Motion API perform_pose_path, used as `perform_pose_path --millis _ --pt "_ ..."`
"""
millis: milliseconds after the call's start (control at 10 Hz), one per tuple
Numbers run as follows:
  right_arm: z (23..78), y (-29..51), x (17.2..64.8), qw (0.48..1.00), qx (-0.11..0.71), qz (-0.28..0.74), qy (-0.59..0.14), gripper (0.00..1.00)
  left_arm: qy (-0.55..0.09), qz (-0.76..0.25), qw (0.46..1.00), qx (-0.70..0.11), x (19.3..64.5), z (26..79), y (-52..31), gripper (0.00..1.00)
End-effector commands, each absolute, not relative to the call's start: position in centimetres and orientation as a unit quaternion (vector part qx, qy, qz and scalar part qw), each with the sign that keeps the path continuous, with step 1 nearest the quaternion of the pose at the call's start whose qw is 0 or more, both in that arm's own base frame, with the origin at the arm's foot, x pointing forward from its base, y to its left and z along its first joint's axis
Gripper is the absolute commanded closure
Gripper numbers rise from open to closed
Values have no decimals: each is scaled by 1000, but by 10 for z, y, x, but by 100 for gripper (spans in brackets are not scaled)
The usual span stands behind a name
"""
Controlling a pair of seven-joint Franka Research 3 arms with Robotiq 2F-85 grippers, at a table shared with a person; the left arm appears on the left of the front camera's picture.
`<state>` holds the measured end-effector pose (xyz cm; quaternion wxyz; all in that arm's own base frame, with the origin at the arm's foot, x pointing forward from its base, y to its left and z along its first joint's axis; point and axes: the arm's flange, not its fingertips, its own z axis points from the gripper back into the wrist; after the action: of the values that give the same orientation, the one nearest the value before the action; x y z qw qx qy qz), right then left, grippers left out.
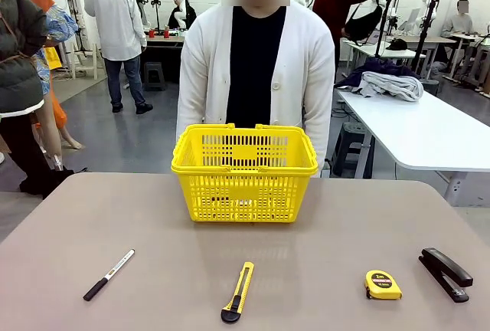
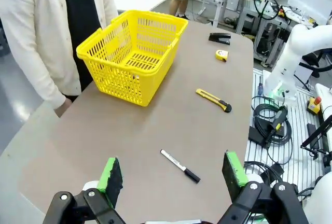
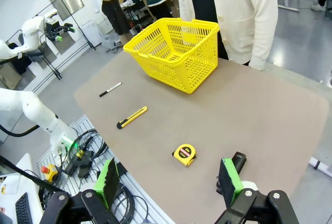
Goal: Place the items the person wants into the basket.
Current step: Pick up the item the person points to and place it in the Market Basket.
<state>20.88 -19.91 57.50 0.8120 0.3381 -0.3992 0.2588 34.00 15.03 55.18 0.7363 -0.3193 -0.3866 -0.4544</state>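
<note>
1. Bright, even indoor light falls from overhead across the hall. The table (image 1: 321, 270) reads as flat, matte beige with no hot spots.
2. Shadows are short and soft: a faint one hugs the base of the basket (image 1: 244, 170), and thin ones edge the utility knife (image 1: 238, 291) and the stapler (image 1: 445, 273).
3. The far floor (image 1: 145, 136) carries a pale sheen (stronger at the far right of the right wrist view).
4. Both wrist views show wide-angle stretch toward their edges.
5. The front view is crisp on the near tabletop and softer in the far background.
</note>
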Motion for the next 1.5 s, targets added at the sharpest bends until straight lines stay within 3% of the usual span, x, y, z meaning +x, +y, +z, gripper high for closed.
perform_pose_path --millis 0,1400 --pt "577 -198 211 803 344 264 -409 0 -389 -457 739 -307 336 549 150 0" --pt "577 -198 211 803 344 264 -409 0 -385 -453 738 -319 340 550 150 0"
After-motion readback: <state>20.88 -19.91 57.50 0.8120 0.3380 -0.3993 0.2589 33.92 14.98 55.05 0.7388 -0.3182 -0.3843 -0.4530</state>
